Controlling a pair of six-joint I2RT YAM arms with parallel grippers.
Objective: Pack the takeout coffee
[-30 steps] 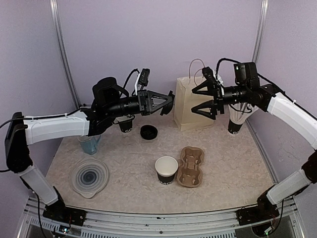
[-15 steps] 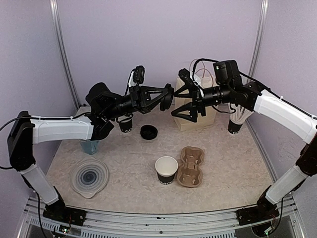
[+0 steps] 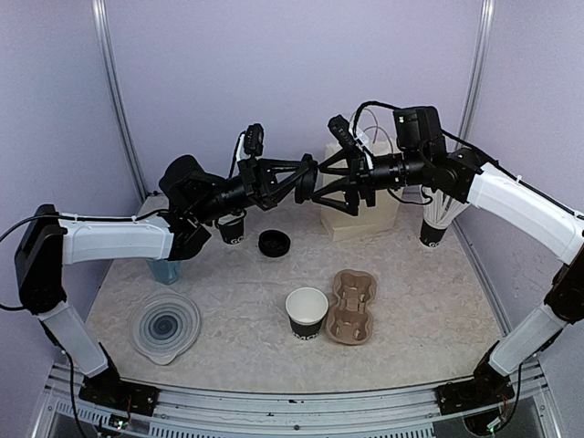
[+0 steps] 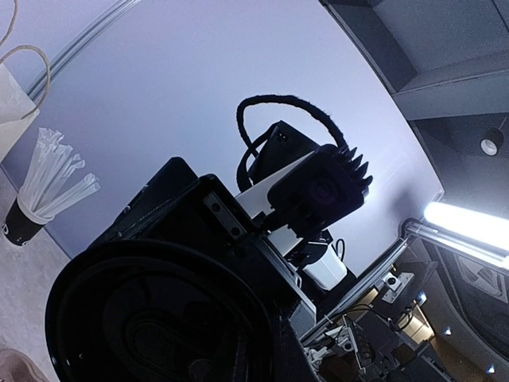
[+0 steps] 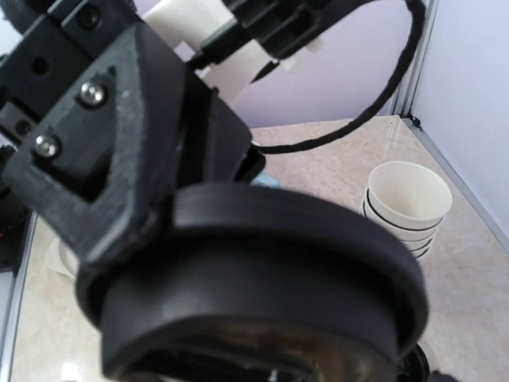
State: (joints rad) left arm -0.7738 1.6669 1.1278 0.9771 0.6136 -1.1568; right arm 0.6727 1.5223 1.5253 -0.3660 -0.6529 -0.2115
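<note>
My left gripper [image 3: 306, 180] is shut on a black plastic lid [image 3: 311, 179], held on edge in the air above the back of the table. My right gripper [image 3: 318, 188] faces it from the right, open, with one finger above the lid and one below. The right wrist view is filled by that lid [image 5: 254, 278], with the left gripper's finger [image 5: 119, 135] behind it. On the table at the front stands a lidless black cup [image 3: 307, 313] with a white inside. The brown pulp carrier tray [image 3: 353, 306] lies just to its right. A second black lid [image 3: 274, 242] lies further back.
A paper bag [image 3: 360, 210] stands at the back behind the grippers. A black cup of white straws [image 3: 436, 224] is at the back right. Nested lidless cups [image 5: 406, 207] show in the right wrist view. A clear lid [image 3: 165, 326] and a blue cup [image 3: 164, 267] sit at the left.
My right gripper has swung left from beside the bag until its fingers straddle the lid. My left gripper has lifted slightly with the lid.
</note>
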